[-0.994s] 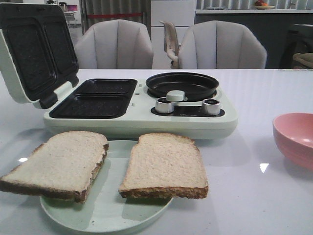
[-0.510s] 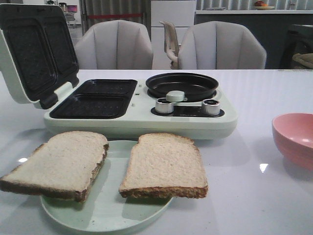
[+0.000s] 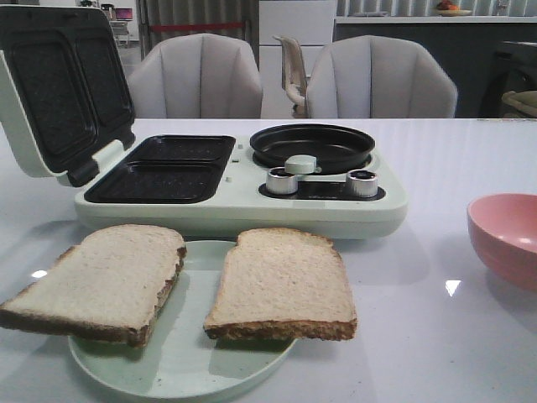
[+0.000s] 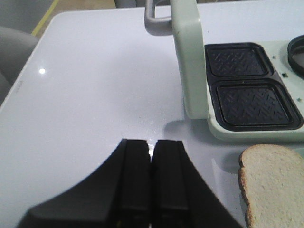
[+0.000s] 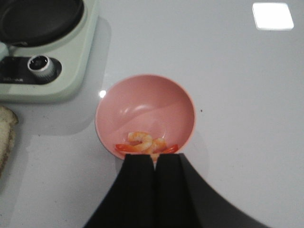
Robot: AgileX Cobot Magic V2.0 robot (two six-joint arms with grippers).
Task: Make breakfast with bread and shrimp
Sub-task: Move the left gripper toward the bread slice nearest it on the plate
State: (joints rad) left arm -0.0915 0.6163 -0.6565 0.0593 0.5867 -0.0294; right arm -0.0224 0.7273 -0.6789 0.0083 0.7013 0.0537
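Observation:
Two bread slices lie on a pale green plate (image 3: pixel 180 369) at the front: one on the left (image 3: pixel 105 281), one on the right (image 3: pixel 281 285). The left slice's corner shows in the left wrist view (image 4: pixel 275 183). The shrimp (image 5: pixel 145 141) lie in a pink bowl (image 5: pixel 145 111), which also shows at the right in the front view (image 3: pixel 506 235). My left gripper (image 4: pixel 151 145) is shut and empty above bare table, left of the bread. My right gripper (image 5: pixel 155 159) is shut and empty, above the bowl's near rim.
A pale green sandwich maker (image 3: pixel 243 180) stands behind the plate, lid (image 3: pixel 59 88) open at the left, two black grill wells (image 3: pixel 164 168), a round black pan (image 3: pixel 312 144) and two knobs (image 3: pixel 323 182). Chairs stand beyond the table's far edge.

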